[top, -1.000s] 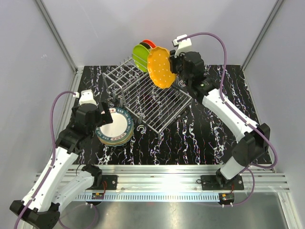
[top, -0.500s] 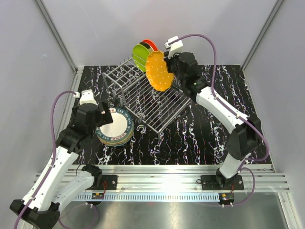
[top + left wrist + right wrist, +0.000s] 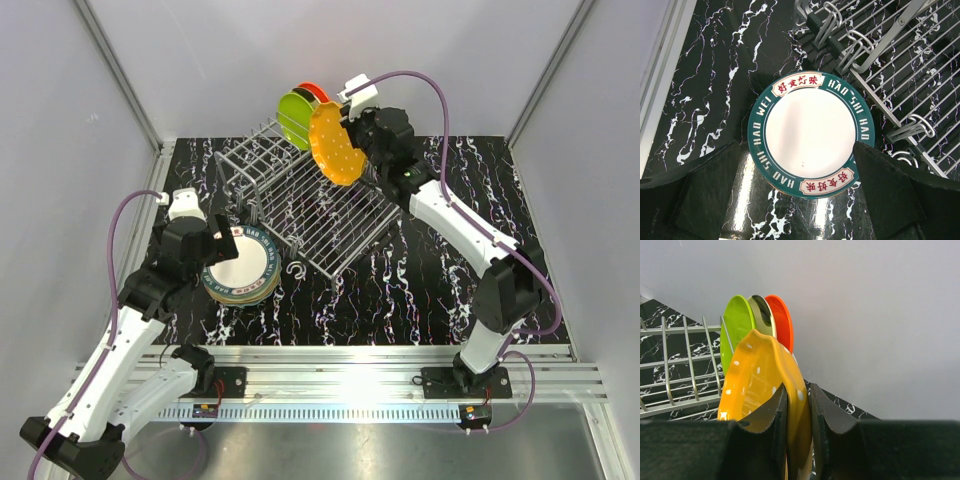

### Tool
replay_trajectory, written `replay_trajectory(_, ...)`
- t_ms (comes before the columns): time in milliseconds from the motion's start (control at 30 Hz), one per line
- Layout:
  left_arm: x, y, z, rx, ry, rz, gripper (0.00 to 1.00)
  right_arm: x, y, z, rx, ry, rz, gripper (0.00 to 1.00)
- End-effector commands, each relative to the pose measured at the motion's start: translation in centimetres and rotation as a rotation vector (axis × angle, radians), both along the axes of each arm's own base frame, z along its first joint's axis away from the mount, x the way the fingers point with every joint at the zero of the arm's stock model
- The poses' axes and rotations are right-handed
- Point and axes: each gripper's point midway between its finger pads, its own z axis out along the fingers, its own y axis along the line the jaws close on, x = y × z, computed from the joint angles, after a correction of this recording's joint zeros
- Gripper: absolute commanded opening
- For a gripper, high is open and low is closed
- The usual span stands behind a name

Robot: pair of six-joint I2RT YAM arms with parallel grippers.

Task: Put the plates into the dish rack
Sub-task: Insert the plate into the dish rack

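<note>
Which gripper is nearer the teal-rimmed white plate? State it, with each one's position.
Left. The left gripper hangs open directly above the teal-rimmed white plate. The right gripper is far across the dish rack, shut on the dotted orange plate.

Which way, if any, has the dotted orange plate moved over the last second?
Yes, slightly. The dotted orange plate, held by the right gripper, shifted left toward the lime green plate standing in the dish rack.

dotted orange plate [image 3: 336, 148] in right tool [image 3: 354, 138] now closer to lime green plate [image 3: 292, 118]
</note>
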Motion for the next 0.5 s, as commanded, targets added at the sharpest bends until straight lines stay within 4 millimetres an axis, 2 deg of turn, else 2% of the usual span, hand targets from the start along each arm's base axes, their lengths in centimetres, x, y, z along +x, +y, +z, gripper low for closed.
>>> replay_trajectory(0,0.7,0.1,1.0,0.001,-0.047,0.018,0.99,-1.5,-1.4,10.8,0.126,-0.29,-0.023,0.0)
replay_trajectory(467,0.7,0.1,1.0,0.002,-0.048,0.02,0.99,-1.8,-1.2,12.1,0.083,-0.358,-0.009,0.0)
